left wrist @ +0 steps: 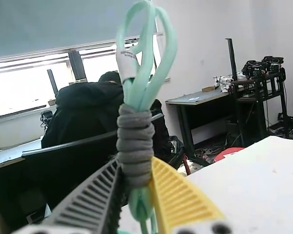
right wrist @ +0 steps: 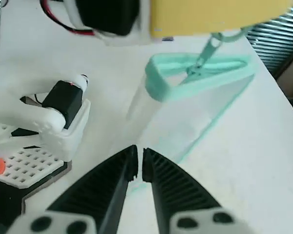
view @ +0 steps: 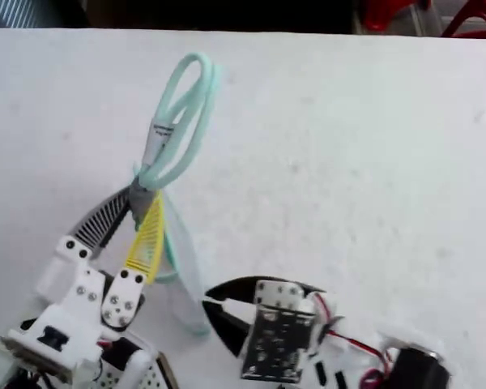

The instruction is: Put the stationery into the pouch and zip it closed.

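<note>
Table (view: 373, 146) white | desk (left wrist: 200, 99), window (left wrist: 29, 90) behind | left tool (left wrist: 136, 170) clamps strap (left wrist: 141, 92)

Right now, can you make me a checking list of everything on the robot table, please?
Surface: white table, flat.
Job's things: see-through pouch with mint edges, mouth open; its mint strap is held up above the table; stationery: nothing seen.
Clutter: nothing seen.
Grippers: left end effector shut on the strap's grey wrap; right end effector shut, holding nothing, beside the pouch.
Cables: red and black wires on the right arm.
Surroundings: window and desk in the room behind.
</note>
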